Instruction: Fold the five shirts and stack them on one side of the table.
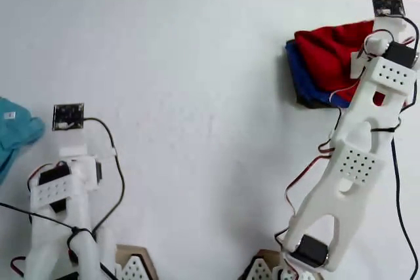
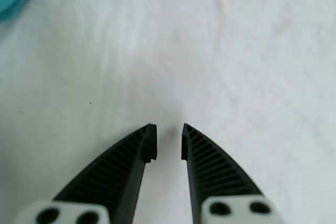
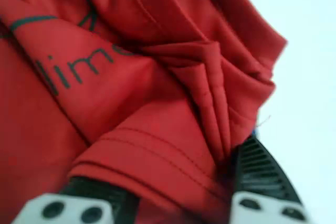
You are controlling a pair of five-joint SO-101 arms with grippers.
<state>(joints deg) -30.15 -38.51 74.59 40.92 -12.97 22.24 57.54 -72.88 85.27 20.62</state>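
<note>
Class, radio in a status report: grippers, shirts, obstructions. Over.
Left gripper slightly open over the table. Right gripper in the red shirt, which lies atop the blue shirt. Teal shirt loose at the table edge. No obstruction seen.

I see the white table point(image 1: 197, 83) carrying two lots of cloth. At its far right side sits a pile: a red shirt point(image 1: 328, 50) on top, a blue shirt point(image 1: 298, 73) under it, something dark lowest. A teal shirt point(image 1: 16, 129) lies crumpled at the left edge.
</note>
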